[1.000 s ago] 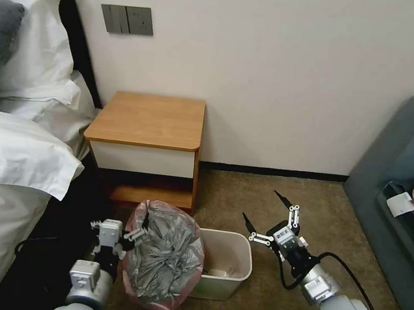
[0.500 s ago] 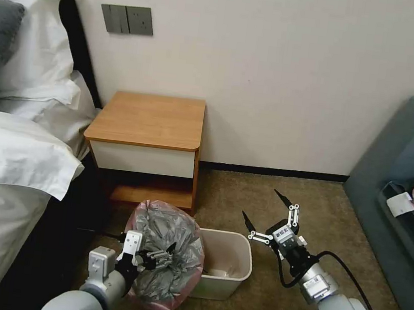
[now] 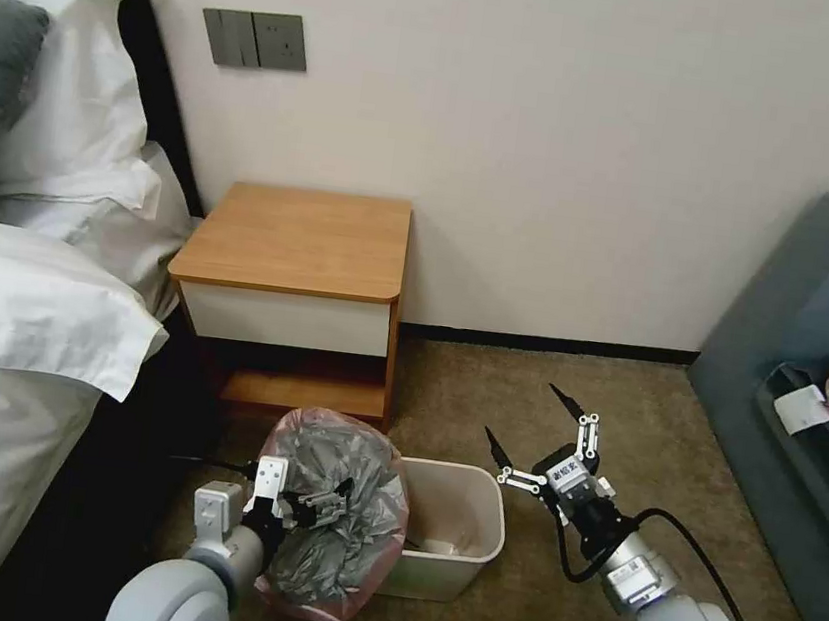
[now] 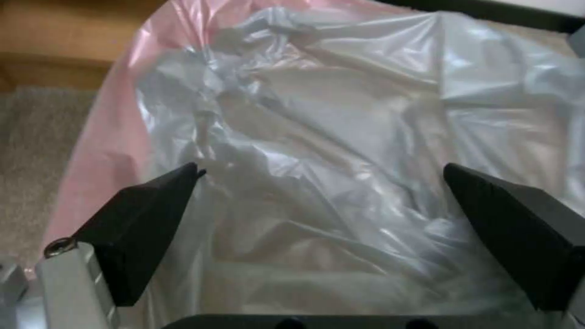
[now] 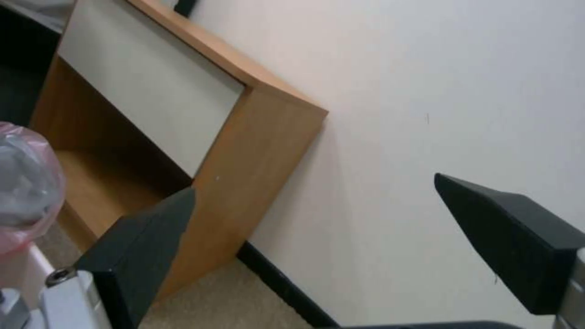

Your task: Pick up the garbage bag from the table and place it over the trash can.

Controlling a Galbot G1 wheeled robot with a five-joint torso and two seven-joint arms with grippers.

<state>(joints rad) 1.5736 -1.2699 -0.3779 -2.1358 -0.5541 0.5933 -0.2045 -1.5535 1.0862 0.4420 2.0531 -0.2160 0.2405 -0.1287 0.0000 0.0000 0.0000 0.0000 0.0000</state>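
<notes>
Spread left gripper (image 3: 296, 499) faces the thin, crinkly silver-grey garbage bag (image 3: 340, 508); likely light and slippery, best pinched at its pale pink rim (image 4: 116, 137).

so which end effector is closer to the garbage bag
Left. The left end effector is right at the garbage bag, open around its crinkled plastic. The right end effector hangs open past the trash can.

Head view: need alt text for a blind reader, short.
The left gripper, fingers open, sits against a silver-grey garbage bag with a pink rim, draped over the left part of a cream trash can. The right gripper hovers open beside the can; a wooden nightstand stands behind.
</notes>
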